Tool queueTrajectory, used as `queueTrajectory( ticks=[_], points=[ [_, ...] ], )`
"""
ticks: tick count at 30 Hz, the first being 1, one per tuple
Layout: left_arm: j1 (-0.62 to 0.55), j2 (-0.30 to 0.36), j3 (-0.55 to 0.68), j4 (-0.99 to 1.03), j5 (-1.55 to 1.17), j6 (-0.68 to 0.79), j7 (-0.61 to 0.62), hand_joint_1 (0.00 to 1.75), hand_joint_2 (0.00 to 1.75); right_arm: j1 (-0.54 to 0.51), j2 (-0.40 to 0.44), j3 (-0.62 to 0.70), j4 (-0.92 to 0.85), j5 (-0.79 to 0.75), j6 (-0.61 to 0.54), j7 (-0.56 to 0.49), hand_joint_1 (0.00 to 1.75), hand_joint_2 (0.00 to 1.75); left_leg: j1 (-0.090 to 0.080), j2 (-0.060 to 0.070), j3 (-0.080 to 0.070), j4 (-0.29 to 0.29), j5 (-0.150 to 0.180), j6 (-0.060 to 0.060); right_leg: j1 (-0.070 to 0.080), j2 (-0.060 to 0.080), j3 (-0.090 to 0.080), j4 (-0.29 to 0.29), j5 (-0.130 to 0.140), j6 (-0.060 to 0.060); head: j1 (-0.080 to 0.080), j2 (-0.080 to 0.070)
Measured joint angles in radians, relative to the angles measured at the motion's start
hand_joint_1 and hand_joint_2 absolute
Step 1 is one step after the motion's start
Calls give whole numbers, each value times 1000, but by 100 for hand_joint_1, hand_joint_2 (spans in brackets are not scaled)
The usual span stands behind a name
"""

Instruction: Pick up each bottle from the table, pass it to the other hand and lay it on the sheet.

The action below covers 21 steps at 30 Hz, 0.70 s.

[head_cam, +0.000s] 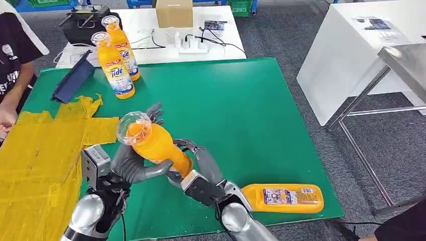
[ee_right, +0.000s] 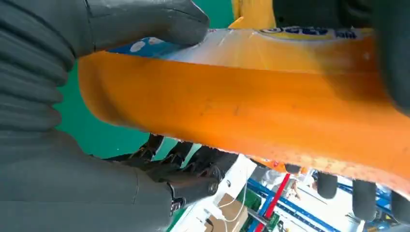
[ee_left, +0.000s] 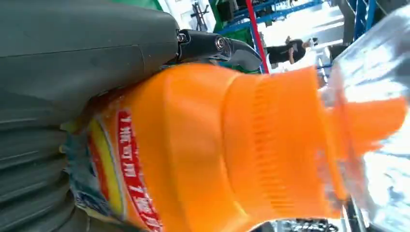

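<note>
An orange bottle (head_cam: 155, 143) is being held tilted above the green surface (head_cam: 241, 115), low and left of centre in the head view, its clear cap toward the upper left. It is being gripped by both hands: the left hand (head_cam: 131, 161) is wrapped around its upper body, and the right hand (head_cam: 198, 168) is closed around its base. Another bottle (head_cam: 284, 197) is lying at lower right. Two bottles (head_cam: 116, 56) are standing at upper left. A yellow sheet (head_cam: 35, 165) is spread at left.
</note>
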Motion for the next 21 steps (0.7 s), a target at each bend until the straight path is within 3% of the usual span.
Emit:
queueTrajectory(
  ticks=[17,18,19,21],
  points=[
    [7,-14,-14,1,-13,27,-18,175,175,-7,0,16,25,-2,-28,-3,175,175,0,0,0,0,0,0,0,0,-9,0,0,0,0,0],
    [7,-14,-14,1,-16,27,-18,175,175,-7,0,16,25,-5,-34,-5,122,175,0,0,0,0,0,0,0,0,-9,0,0,0,0,0],
    [6,-14,-15,1,-17,29,-19,175,175,-7,0,16,25,-5,-38,-7,0,175,0,0,0,0,0,0,0,0,-9,0,0,0,0,0],
    [6,-15,-16,1,-17,30,-20,175,175,-7,0,16,25,-6,-41,-10,0,175,0,0,0,0,0,0,0,0,-9,0,0,0,0,0]
  ],
)
